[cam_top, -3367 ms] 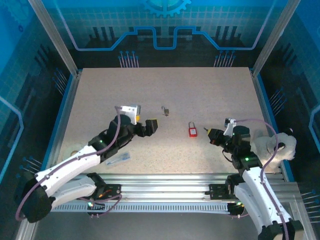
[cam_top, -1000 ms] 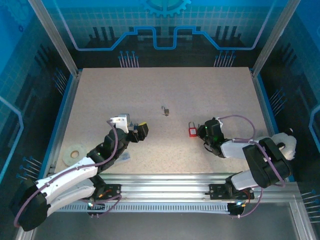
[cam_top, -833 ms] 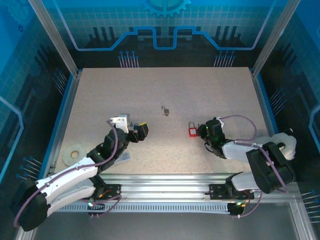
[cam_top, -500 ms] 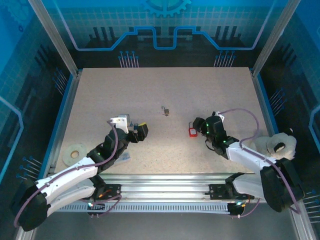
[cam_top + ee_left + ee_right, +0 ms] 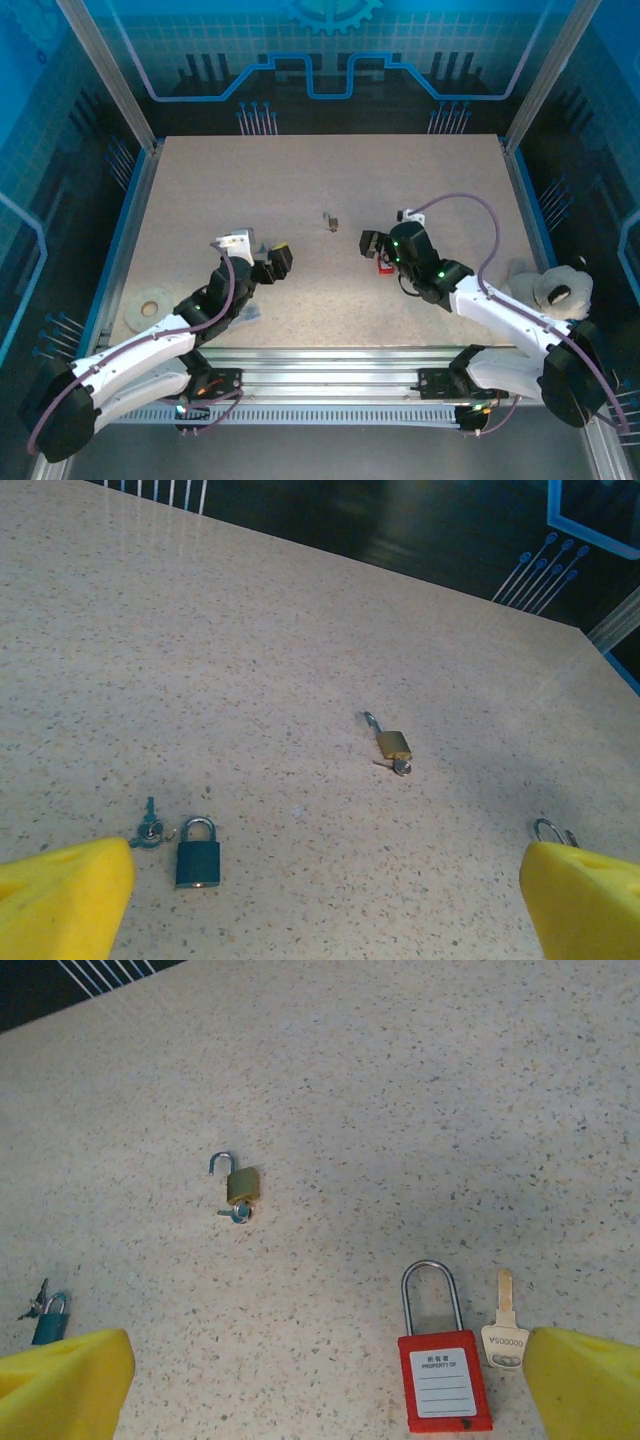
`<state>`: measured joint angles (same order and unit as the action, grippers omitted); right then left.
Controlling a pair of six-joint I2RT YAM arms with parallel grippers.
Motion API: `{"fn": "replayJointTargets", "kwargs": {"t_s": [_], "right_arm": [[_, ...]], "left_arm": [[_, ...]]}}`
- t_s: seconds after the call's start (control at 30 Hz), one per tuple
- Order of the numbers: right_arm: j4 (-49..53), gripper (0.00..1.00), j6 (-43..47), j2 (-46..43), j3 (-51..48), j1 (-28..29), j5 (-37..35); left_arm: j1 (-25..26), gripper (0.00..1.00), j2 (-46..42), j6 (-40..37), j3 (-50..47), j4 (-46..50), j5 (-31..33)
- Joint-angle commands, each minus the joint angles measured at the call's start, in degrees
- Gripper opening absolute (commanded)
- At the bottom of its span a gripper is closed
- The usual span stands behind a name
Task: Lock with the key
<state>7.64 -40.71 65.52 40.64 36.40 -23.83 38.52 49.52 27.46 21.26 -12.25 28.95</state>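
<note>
The key (image 5: 148,830) is tiny, with a teal head and a small ring. It lies flat beside a teal padlock (image 5: 198,852), just ahead of my left gripper's left yellow pad (image 5: 65,895). My left gripper (image 5: 320,920) (image 5: 279,261) stands open and holds nothing. In the right wrist view the key (image 5: 33,1305) and the teal padlock (image 5: 50,1322) sit far to the left. My right gripper (image 5: 325,1400) (image 5: 377,250) is open and well above a red padlock (image 5: 445,1390) (image 5: 381,266), with a silver key (image 5: 505,1335) lying next to it.
A small brass padlock (image 5: 331,222) (image 5: 393,744) (image 5: 242,1184) lies mid-table with its shackle open and a key in its base. A white tape roll (image 5: 152,300) rests near the left rail. A white plush toy sits at the right edge.
My right gripper has opened from shut and moved forward and left, over the red padlock. The left arm has moved left and down and stays open.
</note>
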Motion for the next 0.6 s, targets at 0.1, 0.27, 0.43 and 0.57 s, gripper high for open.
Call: {"fn": "replayJointTargets", "kwargs": {"t_s": [0.1,0.27,0.43,0.57], "right_arm": [[12.07,1.0,4.85,7.69,11.47,4.12,-2.79],[16.62,1.0,6.14,14.64,18.92,5.29,-1.44],[18.8,1.0,7.73,22.08,26.26,5.63,1.07],[23.01,1.0,8.25,28.83,32.91,5.61,1.35]], "left_arm": [[0.32,0.99,-1.22,2.63,-0.51,0.55,4.44],[0.23,0.99,-0.63,2.76,-0.42,0.48,4.49],[0.23,0.99,-0.39,2.96,-0.2,0.61,4.31],[0.19,0.99,-0.13,2.79,0.06,0.79,4.51]]}}
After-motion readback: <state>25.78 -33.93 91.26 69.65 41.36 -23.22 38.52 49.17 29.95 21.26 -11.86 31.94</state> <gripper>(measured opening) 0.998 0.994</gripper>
